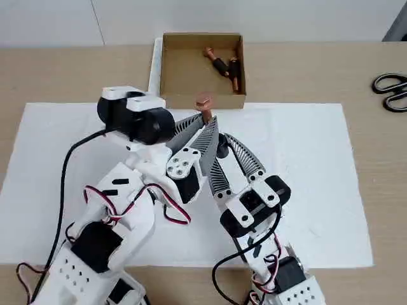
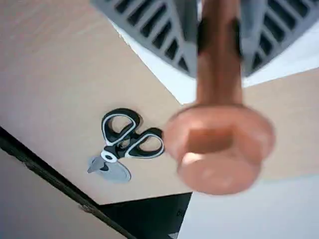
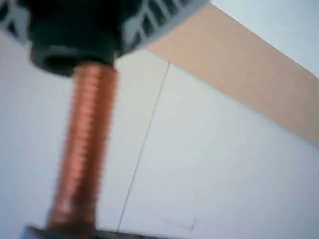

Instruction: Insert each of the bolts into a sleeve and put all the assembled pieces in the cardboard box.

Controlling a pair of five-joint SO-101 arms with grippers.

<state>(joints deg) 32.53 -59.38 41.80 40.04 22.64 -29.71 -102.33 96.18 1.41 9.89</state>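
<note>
My left gripper [image 1: 205,122] is shut on a copper bolt [image 1: 204,107], whose hex head [image 2: 218,149] points away from the arm, toward the box. The left wrist view shows grey ribbed fingers [image 2: 144,25] on both sides of the bolt shaft [image 2: 219,55]. Right beside it, my right gripper [image 1: 222,143] is shut on a black sleeve [image 1: 221,146]. In the right wrist view the threaded bolt shaft [image 3: 82,149] ends at the rim of the sleeve [image 3: 65,52], not yet in its mouth. Both grippers meet over the white mat, just in front of the cardboard box [image 1: 170,70].
Two assembled bolt-and-sleeve pieces [image 1: 224,66] lie in the box's far right corner. A white mat [image 1: 318,178] covers the middle of the wooden table. Black-handled scissors [image 1: 390,90] lie at the table's far right edge, also seen as scissors [image 2: 128,139] from the left wrist.
</note>
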